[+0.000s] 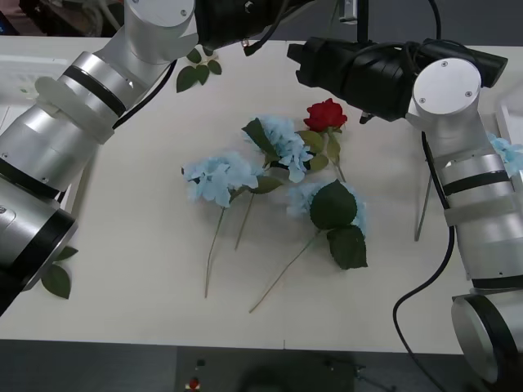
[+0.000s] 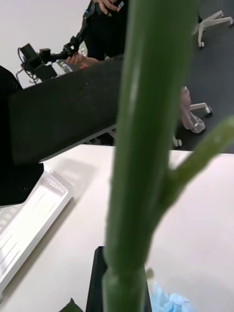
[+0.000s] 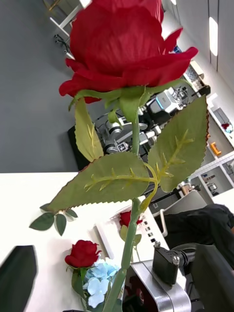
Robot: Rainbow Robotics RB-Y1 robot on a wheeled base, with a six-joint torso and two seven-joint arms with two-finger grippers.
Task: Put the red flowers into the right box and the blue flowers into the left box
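At the far left, the left box (image 2: 29,214) is seen as a white slotted crate lying at the bench (image 1: 139,269) edge. A loose leaf sprig (image 1: 55,278) lies beside the left arm (image 1: 73,106), which reaches over the bench toward its far middle. The left pincer (image 1: 261,20) is raised there. Its fingers are spread. In the left wrist view a held red rose (image 3: 122,44) stands upright close to the camera, its stem running down out of the picture.

Another leaf sprig (image 1: 196,73) lies below that arm. In the middle of the bench three blue flowers are laid with stems pointing toward the robot: the left cluster (image 1: 219,178), the far cluster (image 1: 286,143) just beside it, and the right cluster (image 1: 310,196), partly covered by a big dark leaf (image 1: 333,204). A red flower (image 1: 325,114) lies just right of the far cluster, touching its leaves.

The right pincer (image 1: 304,57) is held above the far side of the bench, pointing left toward the left pincer. A thick green stem (image 2: 141,146) is seen very close in the right wrist view, and it is pinched.

At the far right, the right box (image 3: 109,236) stands at the bench edge with one red rose (image 3: 129,218) in it. A pale-blue cluster (image 1: 511,151) shows at the right edge beyond the right arm (image 1: 474,188).
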